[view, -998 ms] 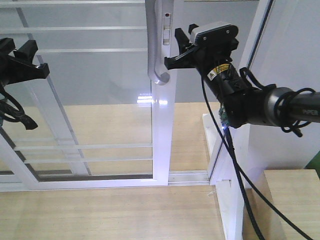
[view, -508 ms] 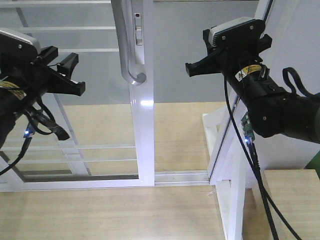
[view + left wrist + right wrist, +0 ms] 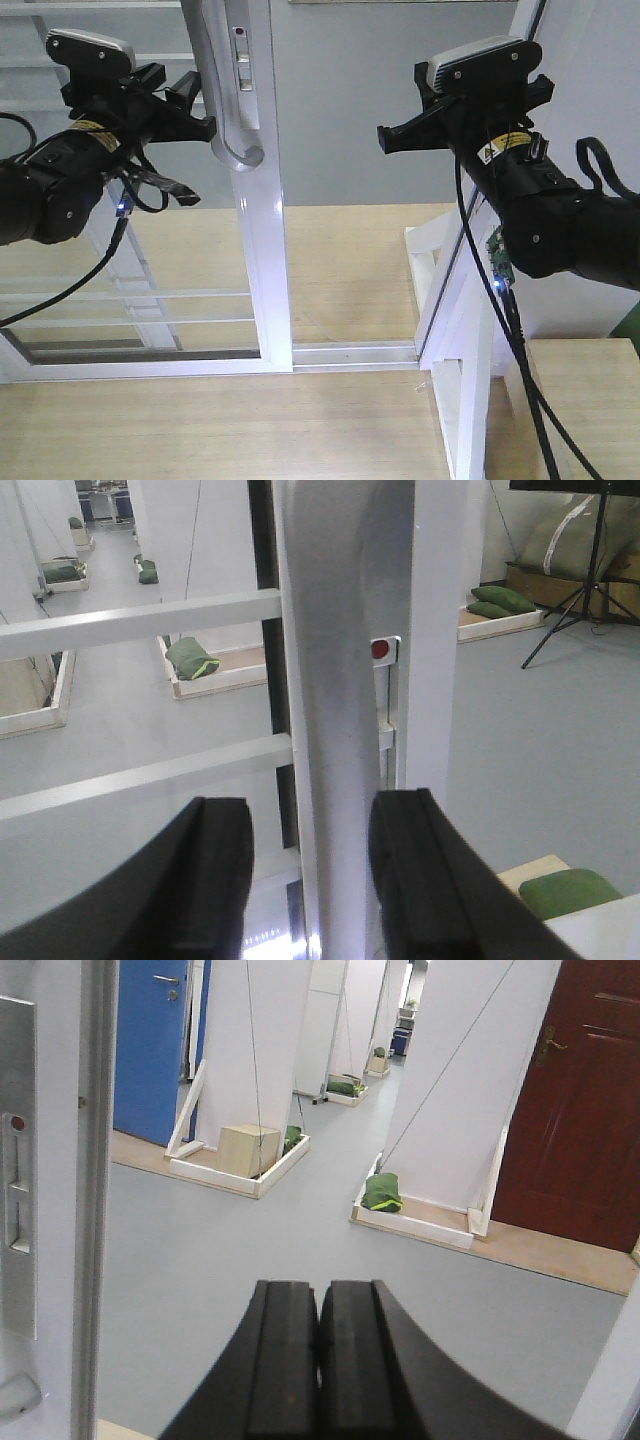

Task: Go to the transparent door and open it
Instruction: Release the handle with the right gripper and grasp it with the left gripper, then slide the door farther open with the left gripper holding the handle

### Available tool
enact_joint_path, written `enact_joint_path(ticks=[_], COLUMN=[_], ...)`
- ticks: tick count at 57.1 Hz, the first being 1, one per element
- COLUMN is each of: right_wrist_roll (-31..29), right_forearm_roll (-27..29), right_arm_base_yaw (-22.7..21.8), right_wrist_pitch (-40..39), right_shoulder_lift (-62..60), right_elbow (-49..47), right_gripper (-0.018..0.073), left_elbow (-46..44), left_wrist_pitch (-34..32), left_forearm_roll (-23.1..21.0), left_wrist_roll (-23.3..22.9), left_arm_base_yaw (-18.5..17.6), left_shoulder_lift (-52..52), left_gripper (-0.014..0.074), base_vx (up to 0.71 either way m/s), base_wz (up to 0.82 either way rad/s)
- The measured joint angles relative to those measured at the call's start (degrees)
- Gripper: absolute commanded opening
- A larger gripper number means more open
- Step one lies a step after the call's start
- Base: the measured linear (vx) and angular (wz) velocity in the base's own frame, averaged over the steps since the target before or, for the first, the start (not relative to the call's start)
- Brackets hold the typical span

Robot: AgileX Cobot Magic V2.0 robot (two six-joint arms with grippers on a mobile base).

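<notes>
The left gripper (image 3: 197, 103) is spread, its jaws flanking the grey pull handle (image 3: 240, 160) of the transparent door (image 3: 265, 260), which stands left of centre, apart from the white frame post (image 3: 455, 310); the right gripper (image 3: 320, 1360) is clenched empty, facing a floor tray (image 3: 415, 1228) containing a green bag (image 3: 381, 1192).

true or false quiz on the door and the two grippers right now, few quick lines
1. The left gripper has a finger on each side of the door handle. True.
2. The right gripper is clamped on the handle. False: its fingers are shut together on nothing, out in the open gap beside the door.
3. The door is fully closed against the frame post. False: there is a wide gap between the door's edge and the post.
4. A small red dot shows on the lock plate next to the handle. True.
</notes>
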Motion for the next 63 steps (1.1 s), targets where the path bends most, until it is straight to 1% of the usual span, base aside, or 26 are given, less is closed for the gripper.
enact_joint_path(ticks=[11,32,40,53,58,63], right_wrist_roll=[-0.6,-1.5,-1.6,-1.6,-1.6,-1.6], right_forearm_roll=[0.0,0.1,0.1,0.2,0.2,0.2], right_arm_base_yaw=[0.0,0.0,0.0,0.0,0.0,0.0], right_wrist_pitch=[0.0,0.0,-0.1,-0.1,-0.1,-0.1], right_shoulder_lift=[0.0,0.0,0.0,0.0,0.0,0.0], right_elbow=[0.0,0.0,0.0,0.0,0.0,0.0], right_gripper=[0.0116,0.0116,0.0116,0.0116,0.0116,0.0116], left_elbow=[-5.4,-12.0,-13.6,-13.8,-13.8,-13.8], left_wrist_pitch=[2.0,4.6,6.3,6.6,6.6,6.6], left_forearm_roll=[0.0,0.0,0.0,-0.1,-0.1,-1.0], left_wrist_roll=[-0.3,-0.4,-0.4,-0.4,-0.4,-0.3], left_arm_base_yaw=[0.0,0.0,0.0,0.0,0.0,0.0], left_shoulder_lift=[4.2,9.5,10.6,10.7,10.7,10.7], left_gripper=[0.0418,0.0407,0.0363,0.0248,0.0225,0.0223], base_vx=[0.00,0.00,0.00,0.00,0.00,0.00], base_wz=[0.00,0.00,0.00,0.00,0.00,0.00])
